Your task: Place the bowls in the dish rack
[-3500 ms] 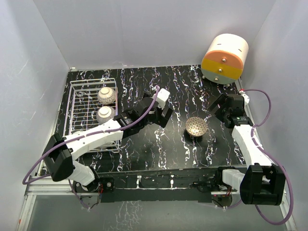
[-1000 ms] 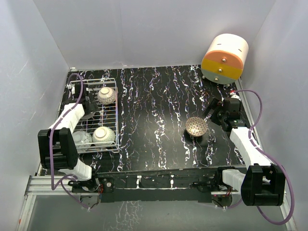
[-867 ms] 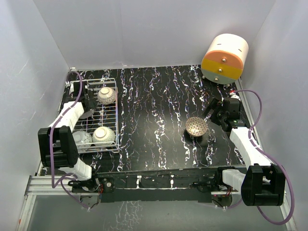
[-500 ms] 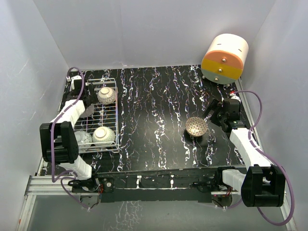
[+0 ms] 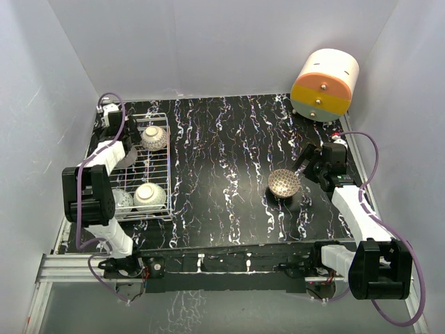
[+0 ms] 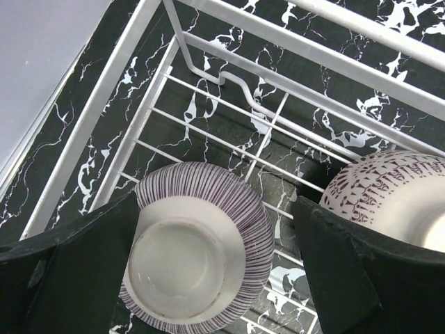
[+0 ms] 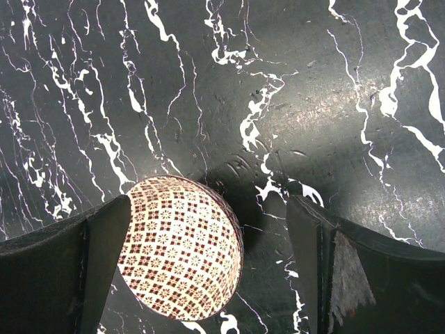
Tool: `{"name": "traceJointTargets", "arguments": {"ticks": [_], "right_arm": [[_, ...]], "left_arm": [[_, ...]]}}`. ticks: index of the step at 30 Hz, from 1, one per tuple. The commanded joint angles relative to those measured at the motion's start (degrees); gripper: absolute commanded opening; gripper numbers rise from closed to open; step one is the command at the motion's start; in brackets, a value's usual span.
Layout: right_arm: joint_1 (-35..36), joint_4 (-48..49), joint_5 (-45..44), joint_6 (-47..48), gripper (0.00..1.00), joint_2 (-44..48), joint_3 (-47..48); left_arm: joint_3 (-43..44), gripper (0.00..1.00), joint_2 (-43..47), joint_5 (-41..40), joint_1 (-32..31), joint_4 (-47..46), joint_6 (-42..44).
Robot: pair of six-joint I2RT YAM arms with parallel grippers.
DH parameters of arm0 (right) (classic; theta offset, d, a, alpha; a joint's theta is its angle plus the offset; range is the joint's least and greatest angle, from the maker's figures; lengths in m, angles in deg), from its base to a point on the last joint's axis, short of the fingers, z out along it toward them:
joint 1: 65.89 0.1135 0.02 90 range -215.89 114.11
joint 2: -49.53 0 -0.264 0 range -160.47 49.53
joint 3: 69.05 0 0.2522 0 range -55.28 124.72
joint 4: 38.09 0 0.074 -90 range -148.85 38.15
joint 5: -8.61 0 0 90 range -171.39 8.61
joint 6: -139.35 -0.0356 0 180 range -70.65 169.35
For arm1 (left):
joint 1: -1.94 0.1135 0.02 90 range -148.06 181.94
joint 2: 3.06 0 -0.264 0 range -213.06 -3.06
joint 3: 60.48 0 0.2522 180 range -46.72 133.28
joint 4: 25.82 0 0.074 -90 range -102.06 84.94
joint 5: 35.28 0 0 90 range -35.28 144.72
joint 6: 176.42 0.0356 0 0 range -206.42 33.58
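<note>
The white wire dish rack [image 5: 170, 170] stands at the table's left. Four bowls show in it from above: one at the back [image 5: 154, 137], two at the near end [image 5: 149, 196] and one partly under my left gripper. My left gripper [image 5: 124, 154] hangs open over the rack's [image 6: 306, 43] back-left corner. Between its fingers [image 6: 215, 257] an upturned purple-striped bowl [image 6: 198, 247] lies on the wires, with a gap to the right finger. A dark-patterned bowl [image 6: 396, 195] sits beside it. My right gripper [image 5: 302, 167] is open beside a tilted lattice-patterned bowl [image 5: 284, 183], [image 7: 182, 257] on the table.
A large cream, orange and yellow cylinder [image 5: 324, 85] stands at the back right corner. Grey walls close in the table on the left, back and right. The rack's wire side [image 6: 90, 118] runs close to the left wall.
The left arm swung from mid-table to the rack, then crept toward its back-left corner. Its jaws have narrowed slightly. The right arm and its bowl have barely moved.
</note>
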Motion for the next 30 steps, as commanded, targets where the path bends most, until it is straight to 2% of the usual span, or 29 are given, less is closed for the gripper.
{"name": "traceJointTargets", "arguments": {"ticks": [1, 9, 14, 20, 22, 24, 30], "right_arm": [[0.38, 1.9, -0.86, -0.32, 0.98, 0.9, 0.79], [0.38, 4.11, 0.72, -0.67, 0.98, 0.02, -0.54], [0.5, 4.27, 0.54, -0.84, 0.98, 0.29, -0.97], [0.57, 3.75, 0.01, -0.59, 0.98, 0.6, -0.69], [0.59, 3.65, -0.32, -0.5, 0.98, 0.65, -0.79], [0.63, 3.74, -0.5, -0.49, 0.98, 0.62, -0.84], [0.6, 4.41, -0.7, -0.49, 0.98, 0.24, -1.24]], "left_arm": [[2.72, 0.9, 4.35, -0.47, 0.43, 1.19, -1.49], [0.4, 0.93, 18.62, 2.2, 0.4, 7.33, -3.4], [-2.4, 0.89, 20.75, 5.66, 0.44, 12.87, -9.54], [-5.81, 0.81, 16.89, 6.89, 0.39, 14.55, -17.41], [-6.28, 0.68, 15.69, 6.8, 0.38, 14.38, -18.77], [-6.99, 0.6, 15.39, 6.21, 0.4, 13.83, -19.78], [-9.57, 0.55, 16.05, 2.9, 0.47, 11.69, -20.25]]}}
